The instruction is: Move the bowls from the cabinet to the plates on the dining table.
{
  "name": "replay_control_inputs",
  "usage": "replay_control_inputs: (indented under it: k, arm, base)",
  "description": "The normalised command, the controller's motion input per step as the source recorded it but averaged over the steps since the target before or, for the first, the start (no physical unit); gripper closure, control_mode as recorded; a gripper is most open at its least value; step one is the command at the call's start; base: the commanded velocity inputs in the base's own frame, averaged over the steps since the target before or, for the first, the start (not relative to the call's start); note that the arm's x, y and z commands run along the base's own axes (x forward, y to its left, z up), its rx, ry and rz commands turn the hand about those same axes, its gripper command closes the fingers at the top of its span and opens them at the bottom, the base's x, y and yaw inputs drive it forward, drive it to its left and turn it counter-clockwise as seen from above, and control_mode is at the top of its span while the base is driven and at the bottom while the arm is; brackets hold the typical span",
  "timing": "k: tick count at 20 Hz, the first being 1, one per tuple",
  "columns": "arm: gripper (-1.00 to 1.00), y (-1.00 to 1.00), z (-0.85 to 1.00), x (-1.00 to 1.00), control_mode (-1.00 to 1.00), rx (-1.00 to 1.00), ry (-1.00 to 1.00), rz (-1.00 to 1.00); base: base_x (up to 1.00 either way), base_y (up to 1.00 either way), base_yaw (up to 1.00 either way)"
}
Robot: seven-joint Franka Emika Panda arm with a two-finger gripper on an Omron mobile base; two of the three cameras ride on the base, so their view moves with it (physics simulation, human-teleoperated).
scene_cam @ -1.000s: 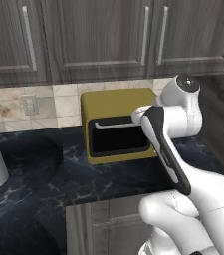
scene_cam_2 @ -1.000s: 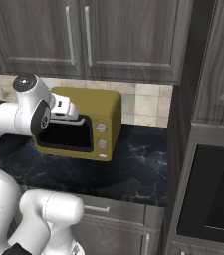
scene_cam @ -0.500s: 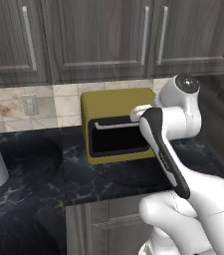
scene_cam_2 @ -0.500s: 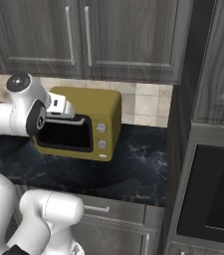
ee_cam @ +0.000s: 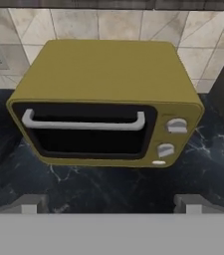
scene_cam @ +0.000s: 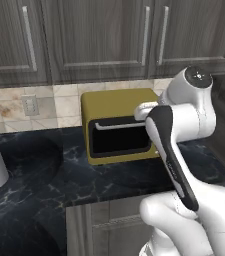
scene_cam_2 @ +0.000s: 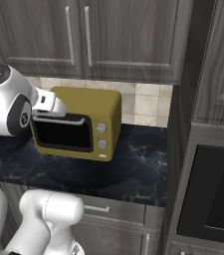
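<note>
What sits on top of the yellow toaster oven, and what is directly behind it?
The toaster oven's top is bare. Behind it is the beige tiled backsplash; the wall section directly behind its body is hidden.

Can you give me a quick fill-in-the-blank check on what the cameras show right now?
1. The cabinet doors above the counter are all ____.
2. The oven standing on the counter is ____ in colour.
3. The gripper has its jaws ____.
4. The oven's two knobs sit to the ____ of its window in the hand view.

Missing words: closed; yellow; open; right
</note>
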Motion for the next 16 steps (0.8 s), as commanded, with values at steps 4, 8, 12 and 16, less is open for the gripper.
replay_control_inputs:
  k: [4, 8, 12, 16]
  arm:
    - [-1.0, 0.0, 0.42, -0.56, -1.0, 0.0, 0.0, -0.03]
    - [-1.0, -0.13, 0.47, -0.28, -1.0, 0.0, -0.01, 0.0]
    - [-1.0, -0.06, 0.53, -0.06, -1.0, 0.0, -0.03, 0.0]
    - [-1.0, -0.06, 0.51, -0.05, -1.0, 0.0, -0.11, 0.0]
  base:
    - [0.0, 0.0, 0.0]
    - [0.0, 0.0, 0.0]
    - [0.0, 0.0, 0.0]
    - [0.0, 0.0, 0.0]
